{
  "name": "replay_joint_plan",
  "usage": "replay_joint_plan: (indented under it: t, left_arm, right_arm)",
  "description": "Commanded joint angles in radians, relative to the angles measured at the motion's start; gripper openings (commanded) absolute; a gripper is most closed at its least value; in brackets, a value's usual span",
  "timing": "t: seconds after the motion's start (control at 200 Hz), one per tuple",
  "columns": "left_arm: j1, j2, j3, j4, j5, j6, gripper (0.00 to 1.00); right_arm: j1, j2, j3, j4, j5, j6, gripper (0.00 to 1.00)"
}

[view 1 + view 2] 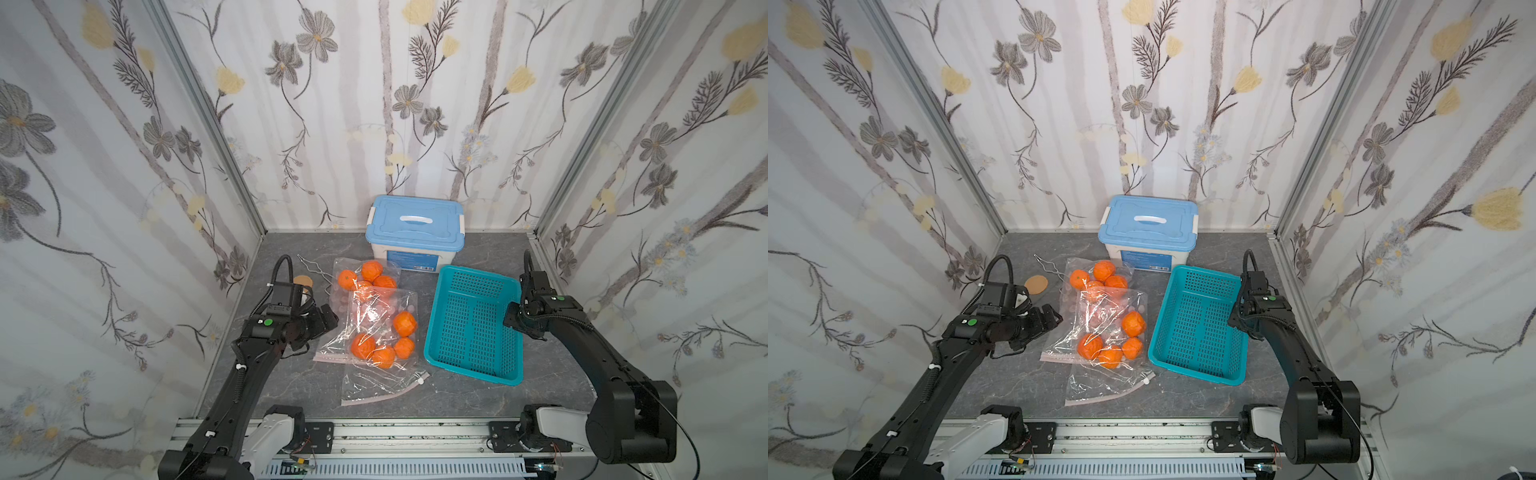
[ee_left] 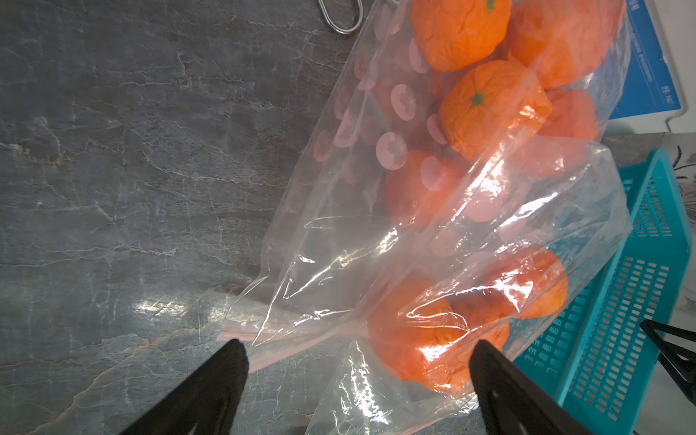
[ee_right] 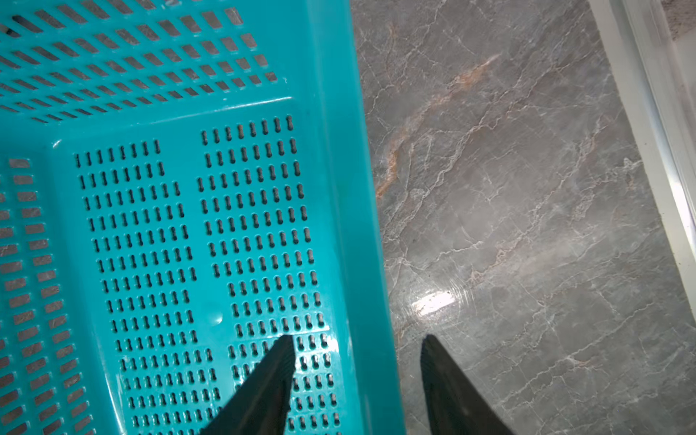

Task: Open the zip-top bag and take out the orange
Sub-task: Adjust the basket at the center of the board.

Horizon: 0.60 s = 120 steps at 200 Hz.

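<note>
Left claw (image 2: 357,359) gapes empty beside overlapping bags (image 1: 382,307) of oranges (image 1: 405,324); right claw (image 3: 357,350), half-parted, hangs over the teal basket (image 3: 335,169) rim.

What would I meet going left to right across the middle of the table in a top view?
left gripper → bags of oranges → basket → right gripper, over the basket's right rim.

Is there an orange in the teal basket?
No, the basket shows only its bare holed floor; the oranges lie beside it.
</note>
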Motion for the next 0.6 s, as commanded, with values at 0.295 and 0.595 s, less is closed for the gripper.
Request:
replay_joint_plan:
  t: [0.295, 0.595]
  left_arm:
    - [0.0, 0.024, 0.015, 0.014, 0.0, 0.022, 0.95]
    - [0.0, 0.04, 0.025, 0.012, 0.014, 0.022, 0.95]
  right_arm:
    - [-0.021, 0.258, 0.254, 0.09, 0.015, -0.136, 0.2]
    - [-0.036, 0.379, 0.466, 0.065, 0.006, -0.17, 0.48]
